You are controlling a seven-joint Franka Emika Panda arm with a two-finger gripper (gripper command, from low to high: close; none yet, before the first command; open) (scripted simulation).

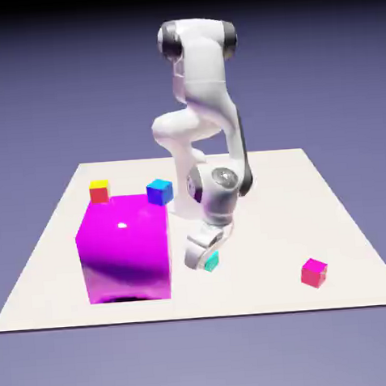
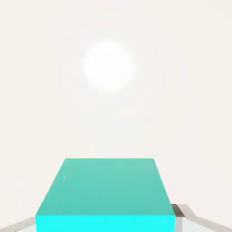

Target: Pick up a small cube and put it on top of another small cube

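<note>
Small teal cube (image 1: 211, 261) is sitting between the fingertips (image 2: 179, 211) of the white two-finger gripper (image 1: 204, 259), low over the pale table (image 1: 263, 224) beside the large magenta block (image 1: 125, 247), filling the hand view's bottom; the jaws are appearing to be clamping it.

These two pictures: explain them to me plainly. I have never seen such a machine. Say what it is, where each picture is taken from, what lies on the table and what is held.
Everything here is a computer simulation. The white jointed thing is a robot arm; its tool has two fingers for grasping. One picture looks at the table from outside. The other comes from a camera on the tool itself. On the table stand a large magenta block, with a small blue cube and a small red and yellow cube on top of it, and a small pink cube. The teal cube sits between the fingers, apparently gripped, low over the table.
</note>
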